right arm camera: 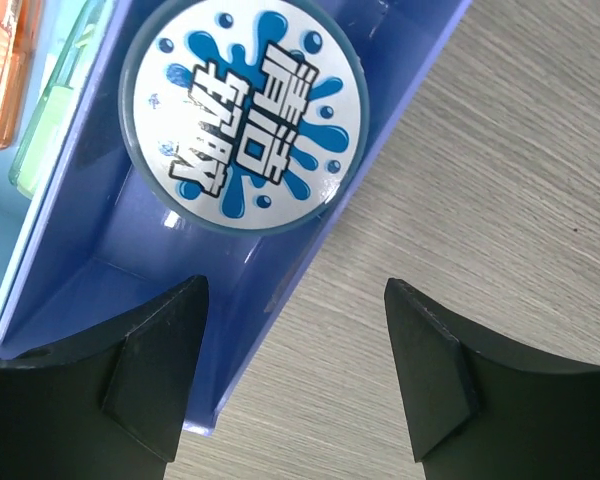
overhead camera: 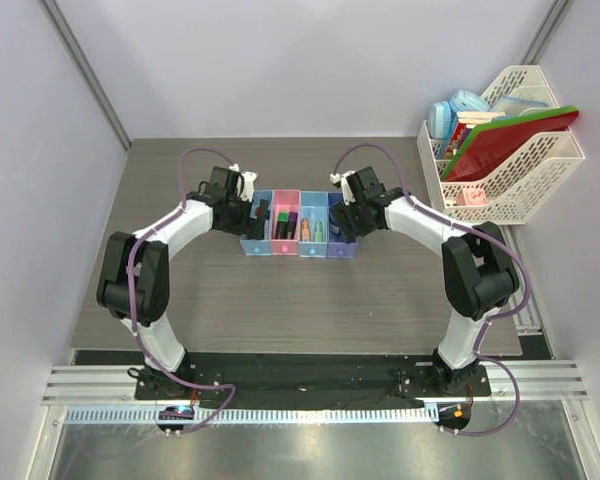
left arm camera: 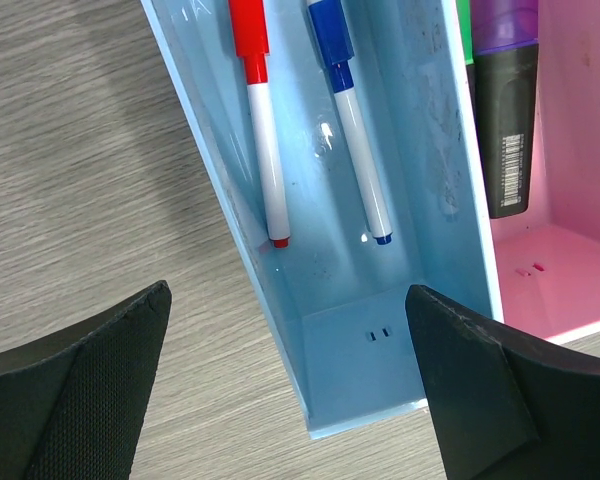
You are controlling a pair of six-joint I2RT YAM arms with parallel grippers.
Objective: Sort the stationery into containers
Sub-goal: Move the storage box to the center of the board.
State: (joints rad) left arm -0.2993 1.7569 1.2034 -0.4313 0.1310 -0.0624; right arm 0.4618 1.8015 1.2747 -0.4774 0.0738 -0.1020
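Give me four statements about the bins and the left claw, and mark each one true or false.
1. The purple highlighter is in the pink bin. True.
2. The red-capped pen is in the pink bin too. False: it lies in the light blue bin, beside the blue-capped pen.
3. The round blue roll is in the purple-blue bin. True.
4. The left claw grips a pen. False: it is open and empty.
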